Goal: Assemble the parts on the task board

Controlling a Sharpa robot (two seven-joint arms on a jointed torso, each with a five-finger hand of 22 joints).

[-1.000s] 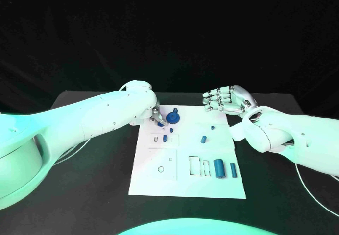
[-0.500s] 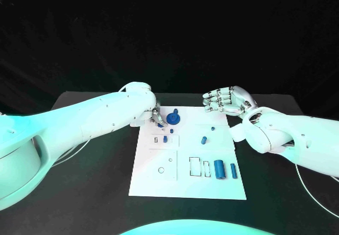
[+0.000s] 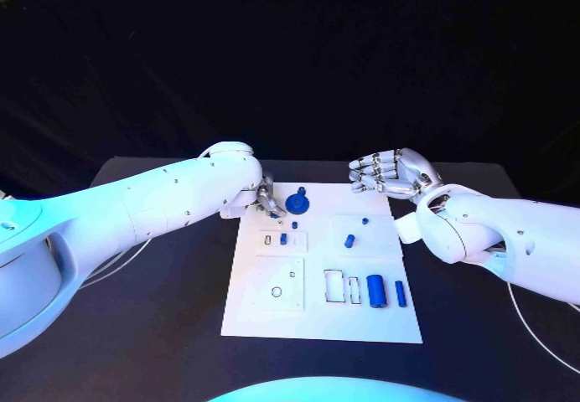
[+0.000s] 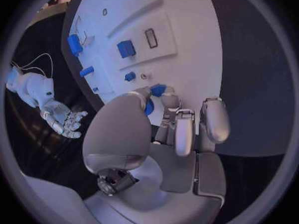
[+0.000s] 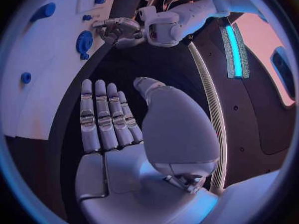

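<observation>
A small blue part [image 4: 158,89] is pinched by the left hand [image 3: 267,199] at the task board's [image 3: 322,322] far-left corner (beside the blue gear [image 3: 297,202]), while the right hand [image 3: 389,172] is held spread, ungrasping, past the far edge.

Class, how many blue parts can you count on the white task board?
8: gear and three small pieces far left, two mid-right, two near right. Left hand may hide more.

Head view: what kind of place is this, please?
Probably a robotics lab test bench: a black table before a dark backdrop, a white task board with small blue parts, and two white arms, each ending in a silver robot hand.
</observation>
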